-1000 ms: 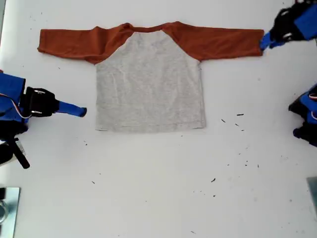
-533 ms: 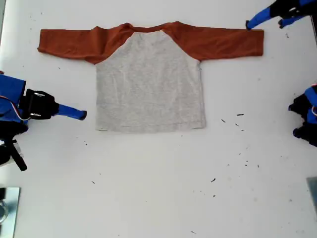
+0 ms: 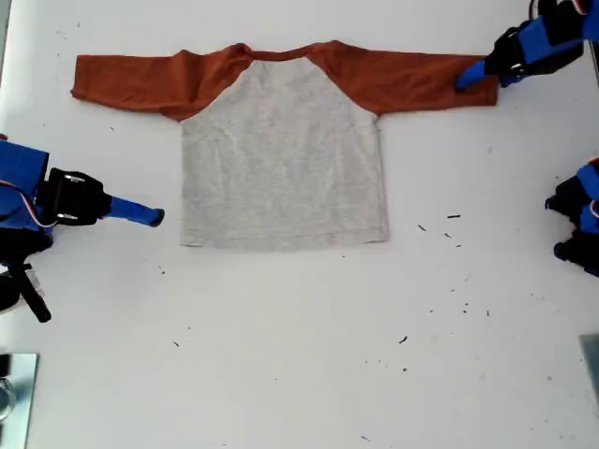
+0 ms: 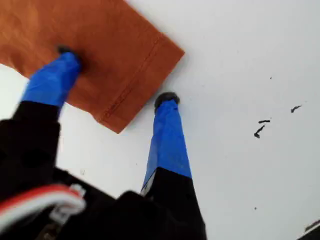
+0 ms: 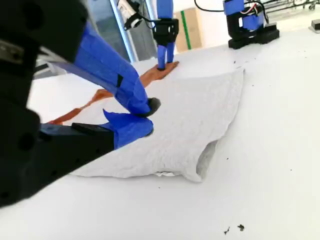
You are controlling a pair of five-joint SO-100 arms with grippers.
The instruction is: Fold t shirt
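The t shirt [image 3: 281, 150] lies flat on the white table, grey body toward the front, rust-orange sleeves spread to both sides. My first gripper [image 3: 471, 75] is open over the cuff of the sleeve at the exterior view's right. In the first wrist view [image 4: 117, 75] one fingertip [image 4: 65, 55] presses on the orange cuff [image 4: 115, 45] and the other rests on the table just past its edge. My second gripper [image 3: 150, 214] is shut on nothing, low over the table near the hem corner at the exterior view's left. The second wrist view [image 5: 146, 116] looks along it across the grey body [image 5: 200, 105].
A blue and black arm base [image 3: 576, 224] stands at the exterior view's right edge. A metal piece [image 3: 14, 398] sits in that view's lower left corner. Small dark specks [image 3: 449, 224] are scattered on the table in front of the shirt, toward the right.
My first gripper went from the cuff's end to the sleeve's far edge, then came back down onto the cuff. The second arm and the shirt have not moved.
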